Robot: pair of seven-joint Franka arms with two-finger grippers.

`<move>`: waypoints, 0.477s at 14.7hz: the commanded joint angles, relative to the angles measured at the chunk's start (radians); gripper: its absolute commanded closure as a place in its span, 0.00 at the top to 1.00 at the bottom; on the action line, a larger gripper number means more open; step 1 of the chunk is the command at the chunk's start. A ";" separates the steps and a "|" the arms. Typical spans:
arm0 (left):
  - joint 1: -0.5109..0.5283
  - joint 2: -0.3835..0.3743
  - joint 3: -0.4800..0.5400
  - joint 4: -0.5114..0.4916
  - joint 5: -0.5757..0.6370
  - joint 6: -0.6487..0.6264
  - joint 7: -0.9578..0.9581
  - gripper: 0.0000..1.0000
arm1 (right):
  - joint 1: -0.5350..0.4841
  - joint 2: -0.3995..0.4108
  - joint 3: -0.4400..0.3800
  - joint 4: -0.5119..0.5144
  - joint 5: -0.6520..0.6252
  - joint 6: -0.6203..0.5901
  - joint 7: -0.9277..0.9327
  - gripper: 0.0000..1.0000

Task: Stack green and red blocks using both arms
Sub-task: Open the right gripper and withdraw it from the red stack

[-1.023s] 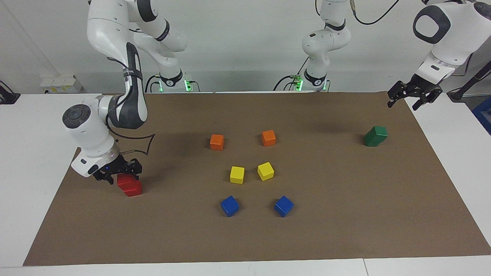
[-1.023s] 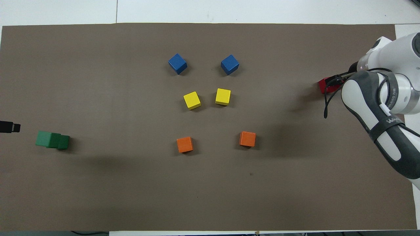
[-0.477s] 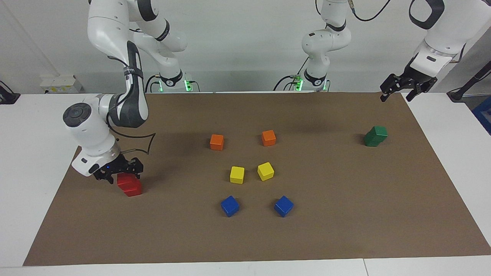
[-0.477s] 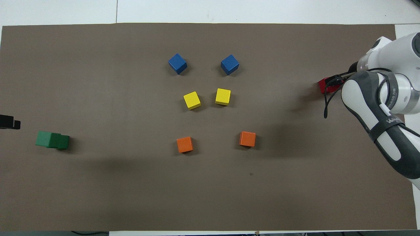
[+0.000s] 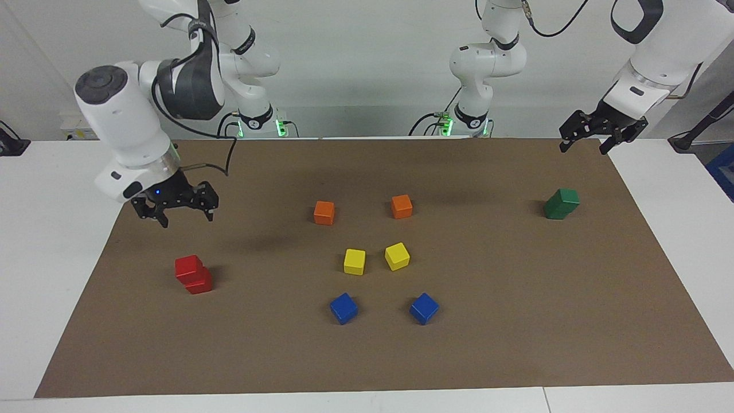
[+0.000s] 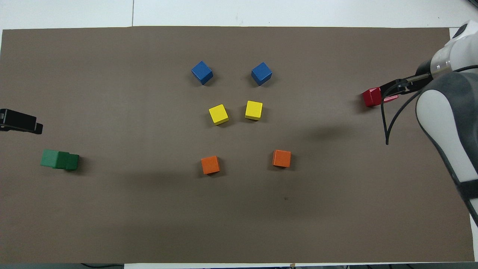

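Note:
Two red blocks [image 5: 193, 274] stand stacked, a little askew, toward the right arm's end of the mat; they also show in the overhead view [image 6: 371, 97]. My right gripper [image 5: 184, 218] is open and empty, raised over the red stack and clear of it; it partly covers the stack in the overhead view [image 6: 390, 89]. Two green blocks [image 5: 562, 203] stand stacked and offset toward the left arm's end, also in the overhead view [image 6: 59, 160]. My left gripper [image 5: 582, 148] is open and empty, up over the mat's edge beside the green stack [image 6: 33, 126].
In the middle of the brown mat [image 5: 516, 321] lie two orange cubes [image 5: 324, 213] [image 5: 402, 206], two yellow cubes [image 5: 354, 261] [image 5: 397, 256] and two blue cubes [image 5: 343, 308] [image 5: 424, 308], in pairs, orange nearest the robots and blue farthest. White table surrounds the mat.
My right gripper has lifted well up off the red stack, leaving both red blocks standing. My left gripper has risen and drifted slightly toward the table's middle.

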 commanded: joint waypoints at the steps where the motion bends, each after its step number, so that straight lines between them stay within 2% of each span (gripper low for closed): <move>1: -0.020 0.004 0.016 -0.003 0.023 -0.022 -0.010 1.00 | 0.012 -0.099 0.002 -0.022 0.010 -0.104 0.017 1.00; 3: -0.020 0.007 0.016 0.000 0.023 -0.019 -0.012 1.00 | 0.011 -0.138 0.005 -0.019 0.009 -0.166 0.011 1.00; 7: -0.017 0.004 0.013 0.006 0.023 -0.022 -0.012 1.00 | 0.006 -0.138 0.004 0.000 0.010 -0.218 0.018 1.00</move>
